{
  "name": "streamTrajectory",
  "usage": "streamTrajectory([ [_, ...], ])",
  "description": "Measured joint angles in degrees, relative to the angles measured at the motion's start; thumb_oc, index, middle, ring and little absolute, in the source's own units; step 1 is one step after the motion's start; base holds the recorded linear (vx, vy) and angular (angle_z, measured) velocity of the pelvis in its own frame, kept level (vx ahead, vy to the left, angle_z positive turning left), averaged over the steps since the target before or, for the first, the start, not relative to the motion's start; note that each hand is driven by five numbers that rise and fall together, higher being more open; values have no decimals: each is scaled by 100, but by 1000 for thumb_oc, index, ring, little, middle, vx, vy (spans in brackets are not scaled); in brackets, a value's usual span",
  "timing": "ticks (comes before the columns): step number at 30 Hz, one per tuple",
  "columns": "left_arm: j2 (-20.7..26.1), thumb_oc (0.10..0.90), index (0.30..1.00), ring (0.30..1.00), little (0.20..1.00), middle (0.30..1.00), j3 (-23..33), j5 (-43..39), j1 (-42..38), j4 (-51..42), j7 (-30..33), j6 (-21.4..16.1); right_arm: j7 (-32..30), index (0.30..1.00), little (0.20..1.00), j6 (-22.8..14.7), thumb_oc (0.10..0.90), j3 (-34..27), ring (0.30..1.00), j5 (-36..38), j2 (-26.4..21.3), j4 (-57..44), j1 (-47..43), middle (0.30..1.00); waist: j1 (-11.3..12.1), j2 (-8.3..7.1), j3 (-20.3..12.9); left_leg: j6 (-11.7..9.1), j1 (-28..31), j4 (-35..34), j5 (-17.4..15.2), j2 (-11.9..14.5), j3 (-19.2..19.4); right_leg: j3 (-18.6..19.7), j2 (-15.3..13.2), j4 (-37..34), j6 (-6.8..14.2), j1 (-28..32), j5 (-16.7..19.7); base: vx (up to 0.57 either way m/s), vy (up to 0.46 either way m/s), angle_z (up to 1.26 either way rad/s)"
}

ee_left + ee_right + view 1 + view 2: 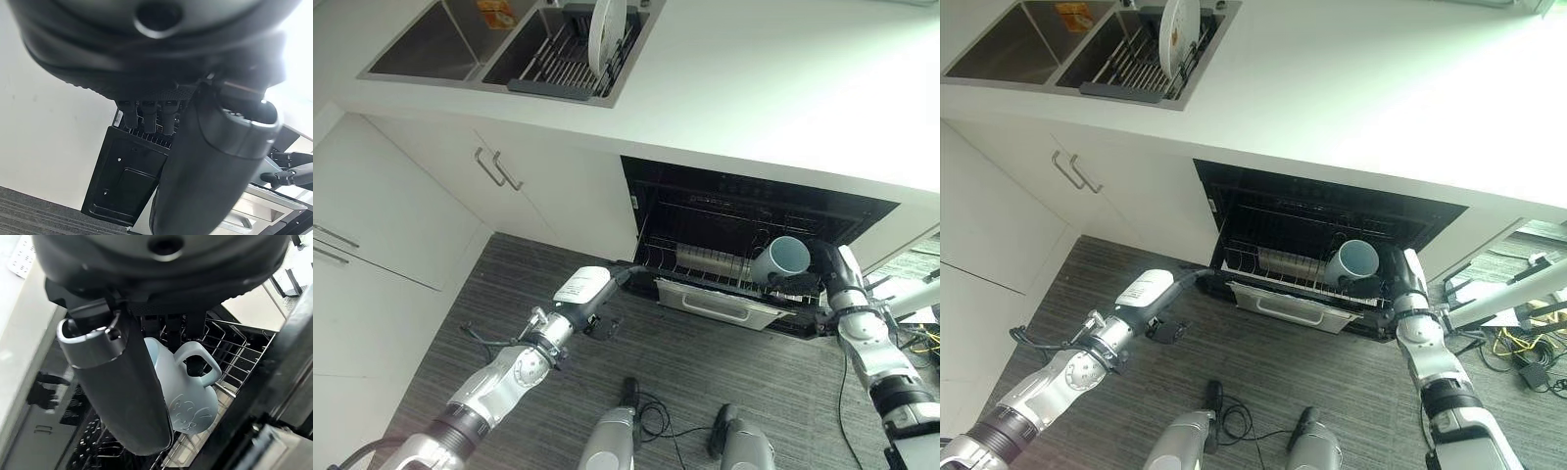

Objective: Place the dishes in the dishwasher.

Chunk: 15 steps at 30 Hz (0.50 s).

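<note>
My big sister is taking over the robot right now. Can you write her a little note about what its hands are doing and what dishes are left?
Right hand: shut on the pale blue mug, holding it at the rack inside the open dishwasher; not let go yet.
Left hand: low by the dishwasher's left front corner, holding no dish; its fingers are nearly wide open.
Done: the dishwasher is open and the mug is at the rack.
Left: release the mug, then fetch the white plate standing in the drying rack in the sink and load it.

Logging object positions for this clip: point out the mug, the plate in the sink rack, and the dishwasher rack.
mug (783,257), left eye view, inner wall.
plate (606,32), left eye view, face.
dishwasher rack (1278,264), right eye view, wire tines.
</note>
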Motion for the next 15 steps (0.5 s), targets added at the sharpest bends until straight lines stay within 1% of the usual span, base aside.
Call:
streamTrajectory([
  [1, 58, 800, 900, 900, 900, 900, -50, 0, -38, -3, -4, 0, 20, 300, 300, 7, 400, 41, 300, -53, 0, 198, -135, 300, 2, 7, 6, 1, -39, 5, 3, -3, 3, 3, -3, 6, 0, -39, 0, -81, -22, -1],
  [3, 215, 800, 900, 900, 900, 900, -161, -3, -169, -18, -43, 1, 31, 300, 300, -19, 400, 43, 300, -79, -49, 280, -317, 300, -2, 25, 101, 2, -58, 15, 10, -4, 9, 16, -5, 25, -2, -68, 3, -86, -19, -2],
  [5, 357, 800, 900, 900, 900, 900, -220, -7, -354, -32, -112, -4, 76, 300, 300, -61, 400, 47, 300, -75, -162, 509, -663, 300, 0, 59, 254, -4, -95, 15, 31, -4, 22, 43, -10, 67, -2, -140, 3, -71, -12, -3],
  [6, 385, 800, 900, 900, 900, 900, -224, -32, -432, -33, -116, -5, 91, 300, 300, -61, 400, 47, 300, -72, -258, 558, -793, 300, 1, 91, 278, -7, -179, 16, 50, -2, 14, 42, -11, 85, -5, -223, 4, -42, -7, -1],
  [10, 401, 800, 900, 900, 900, 900, -210, -79, -603, -41, -114, -4, 162, 300, 300, -99, 400, 47, 300, -62, -490, 770, -1200, 300, 31, 160, 394, -12, -306, 6, 93, -2, 10, 46, -14, 122, -34, -368, 24, -8, -2, 0],
  [13, 403, 800, 900, 900, 900, 900, -211, -100, -685, -38, -114, 9, 224, 300, 300, -101, 400, 57, 300, 95, -545, 775, -1239, 300, 24, 162, 397, -12, -353, 6, 93, -2, 12, 46, -6, 103, -34, -400, 24, -44, -31, 2],
  [15, 407, 800, 900, 900, 900, 900, -217, -100, -829, -21, -114, 15, 274, 300, 300, -112, 400, 57, 300, 157, -599, 781, -1350, 300, 25, 168, 487, -13, -369, 13, 97, -3, 12, 51, -6, 109, -39, -416, 29, 0, 0, 0],
])
